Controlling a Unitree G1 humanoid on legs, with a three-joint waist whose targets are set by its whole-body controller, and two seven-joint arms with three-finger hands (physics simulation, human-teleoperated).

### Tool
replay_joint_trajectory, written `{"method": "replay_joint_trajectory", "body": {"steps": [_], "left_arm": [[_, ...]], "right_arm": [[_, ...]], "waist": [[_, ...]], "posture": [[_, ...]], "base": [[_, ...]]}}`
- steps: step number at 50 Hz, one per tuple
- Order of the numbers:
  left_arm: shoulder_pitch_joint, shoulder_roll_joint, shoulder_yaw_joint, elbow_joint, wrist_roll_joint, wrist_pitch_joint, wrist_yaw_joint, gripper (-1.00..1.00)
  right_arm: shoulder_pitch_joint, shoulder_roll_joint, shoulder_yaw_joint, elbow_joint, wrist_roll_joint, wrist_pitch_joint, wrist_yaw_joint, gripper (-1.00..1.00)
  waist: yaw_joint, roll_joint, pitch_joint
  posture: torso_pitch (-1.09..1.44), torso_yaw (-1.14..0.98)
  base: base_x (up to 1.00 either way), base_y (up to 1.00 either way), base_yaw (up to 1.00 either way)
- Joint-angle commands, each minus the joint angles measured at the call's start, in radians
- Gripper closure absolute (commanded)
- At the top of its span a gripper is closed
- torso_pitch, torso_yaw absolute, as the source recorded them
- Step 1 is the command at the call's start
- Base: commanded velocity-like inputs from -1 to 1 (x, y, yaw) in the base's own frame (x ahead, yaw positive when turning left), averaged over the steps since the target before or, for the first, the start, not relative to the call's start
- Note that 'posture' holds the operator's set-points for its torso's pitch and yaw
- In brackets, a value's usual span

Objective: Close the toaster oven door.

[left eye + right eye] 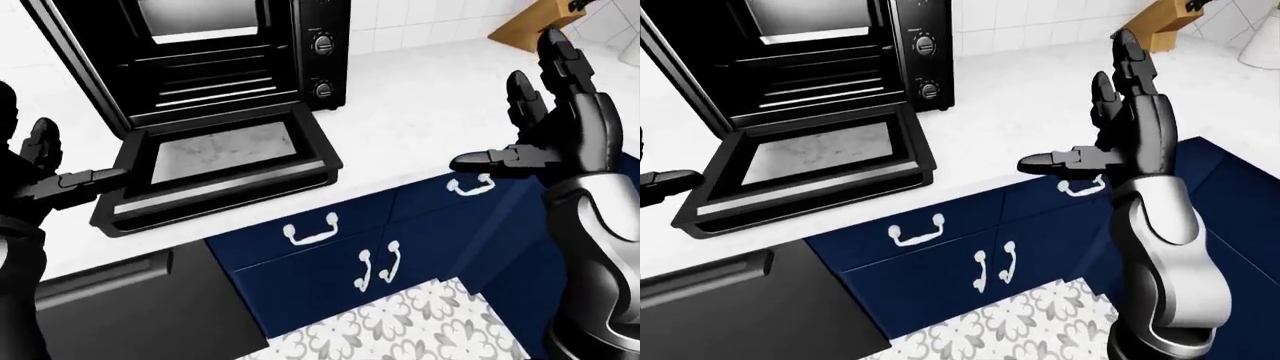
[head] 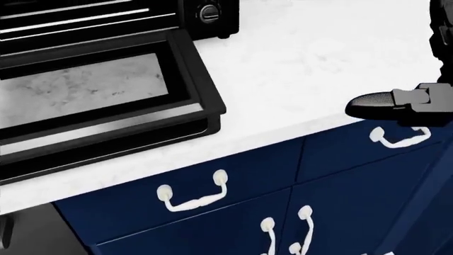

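While the oven [image 1: 200,60] stands at the upper left of the left-eye view on the white tabletop [image 1: 420,120], its door [image 1: 225,169] hangs fully down, lying flat and nearly level over the tabletop's near edge, glass pane up. The oven's cavity shows rack lines, and two knobs [image 1: 322,66] sit on its right panel. The left robot hand [image 1: 45,176] is at the left edge of the left-eye view, fingers spread wide, one finger reaching toward the door's left side; whether it touches the frame I cannot tell. The right robot hand [image 1: 1120,124] is raised over the tabletop's right part, well apart from the door, fingers wide and pointing up, thumb stretched toward the view's left, holding nothing. Below the tabletop run blue drawers [image 1: 300,232] and cupboard doors with white handles [image 2: 193,197]. A dark appliance front [image 1: 130,307] sits left of them, and a patterned floor [image 1: 400,322] lies below. A wooden block [image 1: 530,26] stands at the upper right.
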Motion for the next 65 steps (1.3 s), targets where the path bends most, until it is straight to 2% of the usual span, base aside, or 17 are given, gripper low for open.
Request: {"method": "replay_joint_trajectory", "body": {"steps": [1, 7, 10, 11, 13, 19, 23, 24, 26, 29, 32, 36, 43, 47, 53, 54, 65], "left_arm": [[-0.023, 0.037, 0.036, -0.022, 0.006, -0.037, 0.003, -1.00], [-0.002, 0.044, 0.057, -0.019, 0.008, -0.038, -0.010, -1.00], [0.007, 0.045, 0.073, -0.014, 0.002, -0.034, -0.015, -1.00], [0.011, 0.046, 0.076, -0.014, 0.002, -0.035, -0.017, -1.00], [0.018, 0.048, 0.087, -0.010, 0.001, -0.037, -0.019, -1.00], [0.026, 0.054, 0.105, 0.004, -0.008, -0.033, -0.023, -1.00], [0.026, 0.065, 0.109, 0.010, -0.010, -0.036, -0.018, -1.00], [0.028, 0.065, 0.111, 0.012, -0.009, -0.039, -0.018, -1.00], [0.038, 0.065, 0.118, 0.014, -0.007, -0.045, -0.024, -1.00], [0.047, 0.069, 0.128, 0.028, -0.001, -0.057, -0.036, -1.00], [0.049, 0.071, 0.133, 0.031, 0.001, -0.058, -0.039, -1.00], [0.047, 0.080, 0.139, 0.044, 0.002, -0.061, -0.043, -1.00], [0.041, 0.092, 0.141, 0.044, -0.006, -0.052, -0.042, -1.00], [0.041, 0.095, 0.142, 0.039, -0.010, -0.048, -0.043, -1.00], [0.040, 0.100, 0.145, 0.038, -0.012, -0.046, -0.044, -1.00], [0.039, 0.100, 0.145, 0.040, -0.012, -0.046, -0.043, -1.00], [0.041, 0.105, 0.150, 0.043, -0.012, -0.047, -0.044, -1.00]], "right_arm": [[-0.037, -0.014, 0.000, -0.029, 0.007, -0.025, 0.000, -1.00], [-0.039, -0.019, 0.001, -0.029, 0.010, -0.024, -0.004, -1.00], [-0.042, -0.022, -0.001, -0.030, 0.012, -0.021, -0.006, -1.00], [-0.042, -0.022, -0.001, -0.029, 0.012, -0.022, -0.006, -1.00], [-0.042, -0.023, 0.000, -0.028, 0.013, -0.023, -0.007, -1.00], [-0.043, -0.023, 0.000, -0.029, 0.013, -0.022, -0.008, -1.00], [-0.047, -0.025, -0.001, -0.029, 0.014, -0.019, -0.009, -1.00], [-0.048, -0.026, -0.001, -0.029, 0.015, -0.018, -0.009, -1.00], [-0.050, -0.027, -0.002, -0.029, 0.016, -0.017, -0.010, -1.00], [-0.048, -0.027, 0.000, -0.030, 0.015, -0.018, -0.010, -1.00], [-0.053, -0.029, 0.000, -0.029, 0.015, -0.015, -0.011, -1.00], [-0.051, -0.028, 0.004, -0.021, 0.005, -0.023, -0.013, -1.00], [-0.064, -0.034, 0.000, -0.011, 0.001, -0.024, -0.017, -1.00], [-0.067, -0.041, -0.004, -0.009, 0.005, -0.024, -0.015, -1.00], [-0.066, -0.042, -0.002, -0.013, 0.007, -0.024, -0.012, -1.00], [-0.065, -0.042, -0.002, -0.013, 0.006, -0.026, -0.011, -1.00], [-0.064, -0.041, -0.001, -0.014, 0.002, -0.026, -0.010, -1.00]], "waist": [[0.007, -0.006, -0.026], [0.003, 0.055, -0.010], [0.001, 0.150, -0.035], [0.009, 0.098, -0.022], [0.011, 0.112, -0.019], [0.013, 0.051, -0.014], [0.018, -0.040, -0.031], [0.007, 0.010, -0.022], [0.008, -0.007, -0.021], [0.007, 0.010, -0.026], [0.004, 0.044, -0.010], [-0.009, 0.128, -0.038], [0.009, 0.073, 0.004], [0.024, 0.007, 0.002], [0.022, 0.033, -0.011], [0.019, 0.038, -0.033], [0.008, 0.060, -0.024]], "posture": [[0.00, 0.00], [0.00, 0.00], [0.00, 0.00], [0.00, 0.00], [0.00, 0.00], [0.00, 0.00], [0.00, 0.00], [0.00, 0.00], [0.00, 0.00], [0.00, 0.00], [0.00, 0.00], [0.00, 0.00], [0.00, 0.00], [0.00, 0.00], [0.00, 0.00], [0.00, 0.00], [0.00, 0.00]], "base": [[0.10, 0.11, 0.00], [0.10, 0.10, 0.00], [0.10, 0.11, 0.00], [0.10, 0.11, 0.00], [0.10, 0.11, 0.00], [0.10, 0.11, 0.00], [0.10, 0.11, 0.00], [0.11, 0.10, 0.00], [0.11, 0.11, 0.00], [0.10, 0.11, 0.00], [0.10, 0.11, 0.00], [0.10, 0.11, 0.00], [0.06, 0.04, 0.00], [0.04, 0.01, 0.00], [0.04, 0.00, 0.00], [0.06, 0.00, 0.00], [0.06, 0.00, 0.00]]}}
